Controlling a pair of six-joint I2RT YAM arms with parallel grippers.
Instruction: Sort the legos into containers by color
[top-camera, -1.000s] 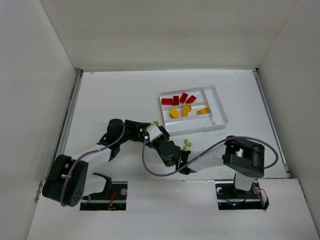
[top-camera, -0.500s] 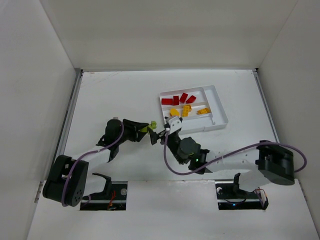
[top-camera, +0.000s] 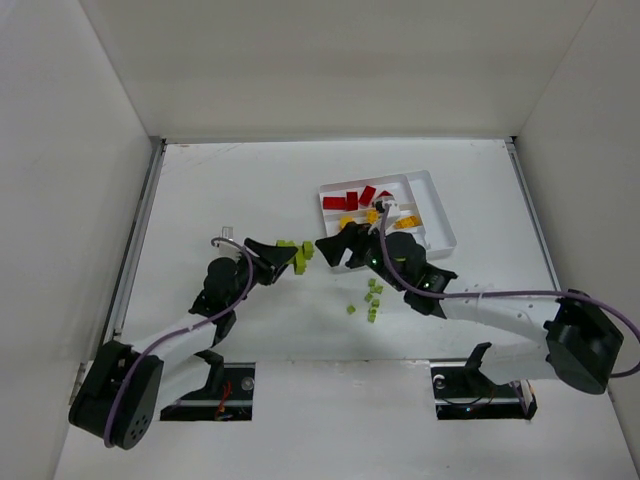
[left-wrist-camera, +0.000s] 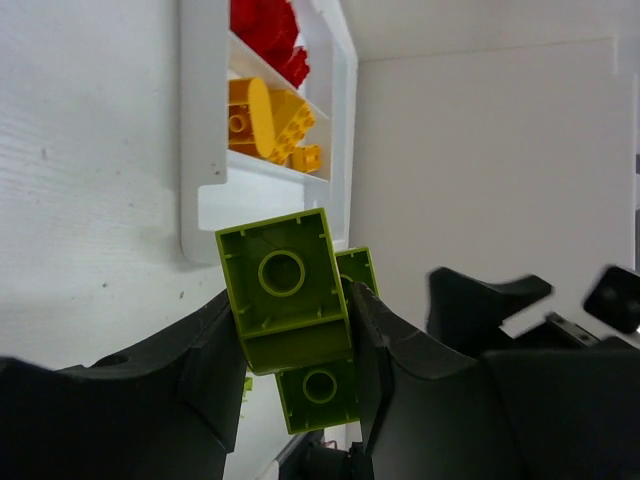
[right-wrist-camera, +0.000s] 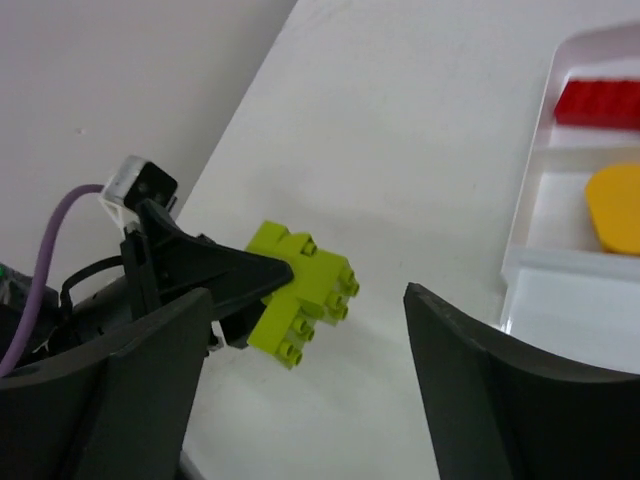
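Note:
My left gripper (top-camera: 287, 256) is shut on three joined lime-green legos (top-camera: 299, 252) and holds them above the table, left of the white tray (top-camera: 437, 212). In the left wrist view the legos (left-wrist-camera: 286, 292) sit between my fingers, studs away from the camera. My right gripper (top-camera: 330, 247) is open and empty, at the tray's near-left corner, facing the held legos (right-wrist-camera: 301, 288). Red legos (top-camera: 355, 198) lie in the tray's far slot and yellow-orange ones (top-camera: 372, 221) in the middle slot. Several tiny lime-green cubes (top-camera: 372, 296) lie on the table near the tray.
The right arm's links stretch across the table from the near right base (top-camera: 480, 385) to the tray. White walls (top-camera: 90, 200) enclose the table on three sides.
My right arm has swung from the near middle of the table out toward the tray, uncovering the tiny green cubes. My left gripper has turned and risen slightly, still holding the green legos.

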